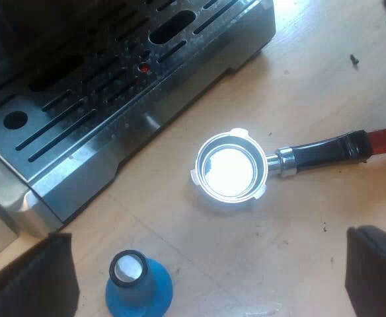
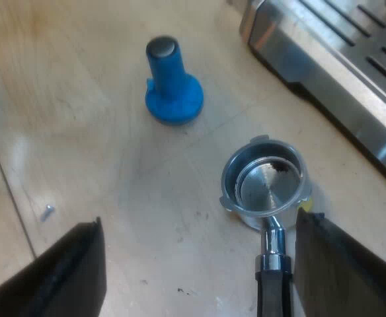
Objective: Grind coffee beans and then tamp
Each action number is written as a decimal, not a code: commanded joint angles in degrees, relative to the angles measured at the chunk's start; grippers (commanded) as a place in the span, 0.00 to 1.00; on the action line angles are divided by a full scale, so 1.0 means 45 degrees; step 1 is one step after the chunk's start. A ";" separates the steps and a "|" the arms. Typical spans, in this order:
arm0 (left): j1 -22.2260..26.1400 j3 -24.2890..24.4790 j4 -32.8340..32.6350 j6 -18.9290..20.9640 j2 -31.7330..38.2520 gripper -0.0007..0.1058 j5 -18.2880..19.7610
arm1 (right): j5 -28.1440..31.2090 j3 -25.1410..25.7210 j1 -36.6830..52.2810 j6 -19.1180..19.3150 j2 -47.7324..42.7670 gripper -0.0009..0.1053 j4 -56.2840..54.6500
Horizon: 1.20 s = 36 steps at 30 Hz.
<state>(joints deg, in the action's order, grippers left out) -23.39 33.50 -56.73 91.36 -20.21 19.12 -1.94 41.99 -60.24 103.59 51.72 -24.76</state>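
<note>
The metal holder lies loose on the wooden table beside the espresso machine's drip tray; its dark handle ends in red. Its basket holds only a few dark crumbs. The blue tamper stands upright on the table a short way from the holder. My left gripper hangs open above the table between tamper and holder, holding nothing. My right gripper is open over the holder's handle, with one finger close beside the handle and not touching it.
The machine's metal drip tray with its slotted grate borders the work area. A small screw lies on the wood away from the tamper. Bare tabletop lies around the tamper and holder.
</note>
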 commanded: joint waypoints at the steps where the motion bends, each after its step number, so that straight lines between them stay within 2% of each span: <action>1: -0.0046 0.0080 0.0016 -0.0001 0.0059 0.79 -0.0118 | -0.0101 0.0114 -0.0008 0.0468 0.0590 0.59 0.0743; 11: -0.0046 0.0080 0.0016 -0.0001 0.0059 0.79 -0.0980 | -0.0107 0.0114 -0.0260 0.0808 0.2352 0.59 0.2300; 15: -0.0046 0.0080 0.0016 0.0240 -0.0248 0.79 -0.1110 | -0.0107 0.0114 -0.0981 0.1834 0.2864 0.59 0.2746; 16: -0.0046 0.0080 0.0016 0.0440 -0.0461 0.79 -0.1366 | -0.0068 0.0114 -0.1237 0.2053 0.3064 0.59 0.2979; 21: -0.0046 0.0080 0.0187 0.0588 -0.1509 0.79 -0.1739 | 0.0636 0.0114 -0.1656 0.1702 0.3834 0.59 0.3598; 25: -0.0046 0.0080 0.0434 0.0588 -0.2644 0.79 -0.1739 | 0.0734 0.0114 -0.1655 0.0906 0.4351 0.59 0.4217; 36: -0.0046 0.0080 0.1248 0.0588 -0.5891 0.79 -0.2121 | 0.0763 0.0114 -0.1655 0.0904 0.4419 0.59 0.4791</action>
<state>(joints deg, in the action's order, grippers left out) -23.39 33.50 -51.86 93.08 -46.33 10.12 1.29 41.99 -67.62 107.53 71.78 -3.93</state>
